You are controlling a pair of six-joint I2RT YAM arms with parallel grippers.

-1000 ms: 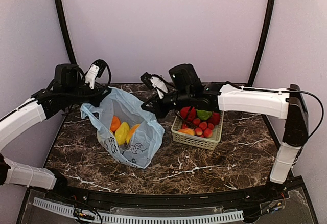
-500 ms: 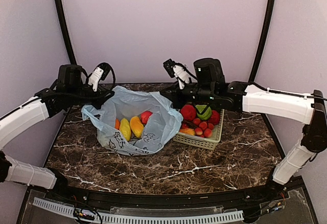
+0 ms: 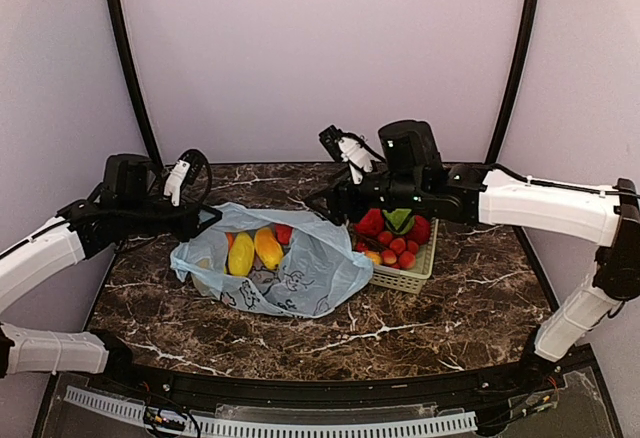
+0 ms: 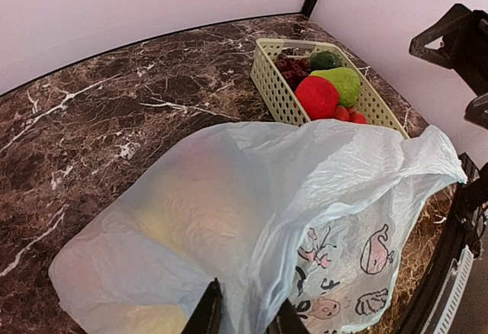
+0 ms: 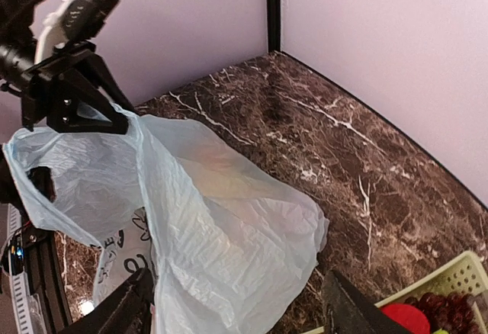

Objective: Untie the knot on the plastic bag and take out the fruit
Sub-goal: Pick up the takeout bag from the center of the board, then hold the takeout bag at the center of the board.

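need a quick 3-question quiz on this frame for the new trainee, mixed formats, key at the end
1. True or false: the plastic bag is tied shut.
2. Which pinches the bag's edge? A left gripper; B right gripper; C neither.
3. What holds the strawberries?
Key: 1 false, its mouth gapes, showing fruit. 2 A; the right gripper is open. 3 The pale green basket.
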